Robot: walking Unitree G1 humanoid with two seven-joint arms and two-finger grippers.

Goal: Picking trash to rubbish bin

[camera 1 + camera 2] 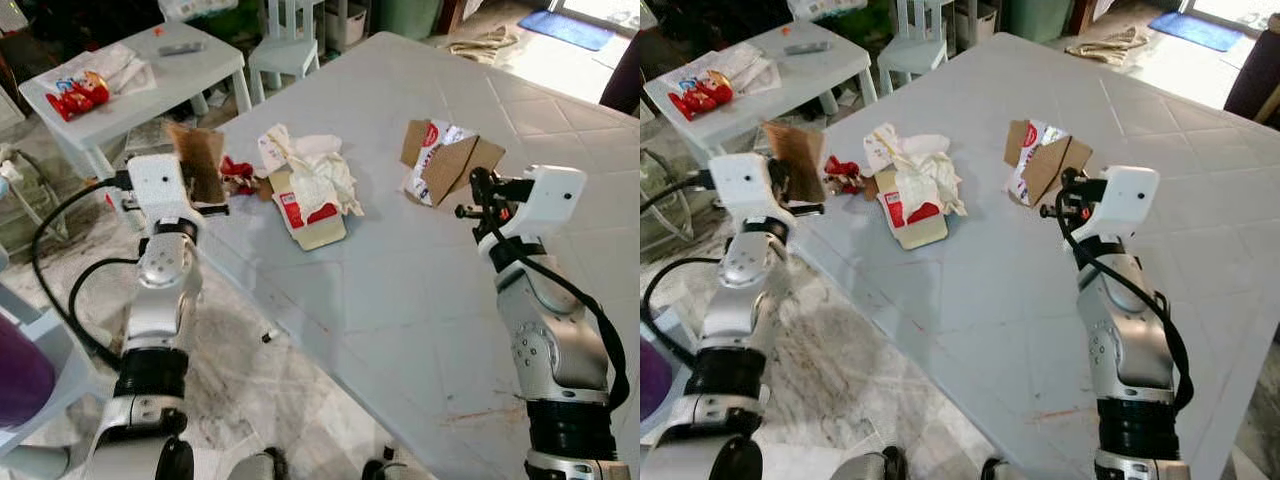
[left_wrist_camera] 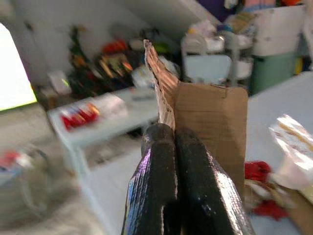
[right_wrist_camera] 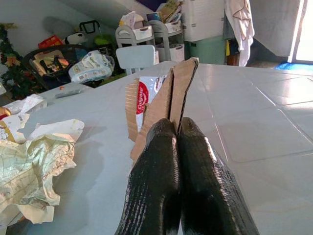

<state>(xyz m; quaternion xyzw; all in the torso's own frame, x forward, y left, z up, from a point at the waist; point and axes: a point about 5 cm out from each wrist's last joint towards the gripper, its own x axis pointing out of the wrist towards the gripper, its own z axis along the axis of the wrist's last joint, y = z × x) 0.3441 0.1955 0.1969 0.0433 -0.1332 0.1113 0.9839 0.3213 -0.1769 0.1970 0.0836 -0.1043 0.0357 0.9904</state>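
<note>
The left hand (image 2: 173,147) has its two black fingers pressed together on the edge of a torn brown cardboard piece (image 1: 200,160), holding it upright just off the worktop's (image 1: 420,290) corner. The right hand (image 3: 178,142) has its fingers drawn tight together, its tips pinching the folded cardboard toothpaste box (image 3: 161,105) and holding it up above the worktop. On the worktop between the two hands lies a heap of crumpled paper and a flattened carton (image 1: 310,190), with a red wrapper (image 1: 235,172) just beside the heap, nearer the left hand.
</note>
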